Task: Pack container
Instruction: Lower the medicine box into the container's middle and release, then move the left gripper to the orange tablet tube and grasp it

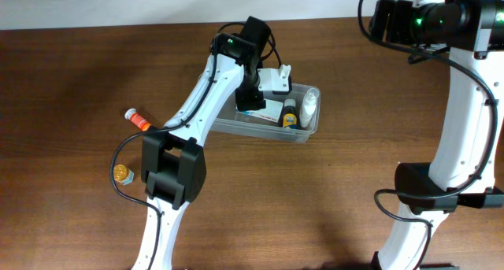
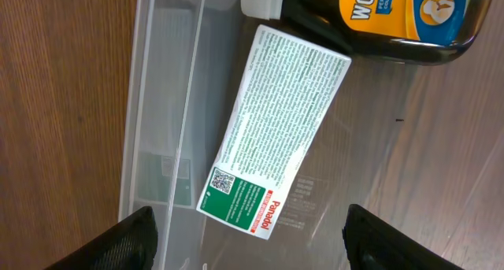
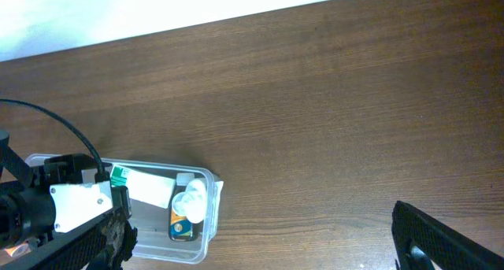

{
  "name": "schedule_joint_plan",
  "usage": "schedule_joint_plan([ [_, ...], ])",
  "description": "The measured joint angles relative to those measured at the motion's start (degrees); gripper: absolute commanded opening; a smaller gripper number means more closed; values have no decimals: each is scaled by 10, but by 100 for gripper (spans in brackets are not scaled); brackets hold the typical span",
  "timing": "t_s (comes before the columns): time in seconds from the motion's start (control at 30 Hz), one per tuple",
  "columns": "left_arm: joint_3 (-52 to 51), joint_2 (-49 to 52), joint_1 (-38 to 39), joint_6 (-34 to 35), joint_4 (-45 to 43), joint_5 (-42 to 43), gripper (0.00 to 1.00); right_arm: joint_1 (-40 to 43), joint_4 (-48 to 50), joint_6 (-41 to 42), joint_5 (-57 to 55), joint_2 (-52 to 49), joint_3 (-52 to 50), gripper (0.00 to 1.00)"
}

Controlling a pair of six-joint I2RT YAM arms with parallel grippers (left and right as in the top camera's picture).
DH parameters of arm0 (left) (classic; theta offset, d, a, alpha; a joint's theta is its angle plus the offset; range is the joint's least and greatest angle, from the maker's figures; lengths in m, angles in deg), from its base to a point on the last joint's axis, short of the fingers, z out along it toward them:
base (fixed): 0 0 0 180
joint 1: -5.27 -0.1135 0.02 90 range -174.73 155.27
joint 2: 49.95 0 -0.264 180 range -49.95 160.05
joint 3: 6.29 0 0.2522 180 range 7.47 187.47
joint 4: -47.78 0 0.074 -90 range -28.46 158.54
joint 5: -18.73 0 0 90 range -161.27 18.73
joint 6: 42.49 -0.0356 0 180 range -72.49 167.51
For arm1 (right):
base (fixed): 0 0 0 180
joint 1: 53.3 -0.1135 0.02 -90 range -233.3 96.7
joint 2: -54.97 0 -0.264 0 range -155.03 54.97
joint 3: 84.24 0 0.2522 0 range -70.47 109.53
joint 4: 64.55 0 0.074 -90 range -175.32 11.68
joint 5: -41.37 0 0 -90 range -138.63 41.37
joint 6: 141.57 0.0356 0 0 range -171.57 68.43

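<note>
The clear container stands at the table's middle. In it lie a white-and-green Panadol box, a dark bottle with an orange label and a white bottle. My left gripper hangs just above the container's left half. In the left wrist view its fingers are open and empty over the box and the tub wall. My right gripper is raised at the far right, open and empty. From there the container lies off to the left.
A small red-and-orange tube lies on the wooden table left of the container. A small gold round object lies nearer the front left, beside the left arm's base. The right arm's base stands at the right.
</note>
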State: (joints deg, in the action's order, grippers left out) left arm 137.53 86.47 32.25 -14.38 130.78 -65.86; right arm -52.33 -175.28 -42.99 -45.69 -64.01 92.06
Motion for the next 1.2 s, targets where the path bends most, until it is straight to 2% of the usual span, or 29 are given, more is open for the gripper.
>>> schedule_joint_plan([
  [0.13, 8, 0, 0, 23, 4, -18, 76, 0, 0, 0, 0, 0, 0, 98],
  [0.33, 88, -3, -1, 91, 29, -40, 78, 0, 0, 0, 0, 0, 0, 98],
  [0.5, 123, -34, -12, 195, 44, -92, 80, 0, 0, 0, 0, 0, 0, 98],
  [0.63, 133, -61, -66, 329, 125, -124, 80, 0, 0, 0, 0, 0, 0, 98],
  [0.77, 134, -63, -147, 409, 196, -115, 80, 0, 0, 0, 0, 0, 0, 98],
  [0.9, 134, -63, -228, 452, 244, -70, 87, 0, 0, 0, 0, 0, 0, 98],
  [0.97, 134, -63, -261, 464, 258, -45, 97, 0, 0, 0, 0, 0, 0, 98],
  [1.2, 103, -64, -321, 496, 266, 7, 99, 0, 0, 0, 0, 0, 0, 98],
])
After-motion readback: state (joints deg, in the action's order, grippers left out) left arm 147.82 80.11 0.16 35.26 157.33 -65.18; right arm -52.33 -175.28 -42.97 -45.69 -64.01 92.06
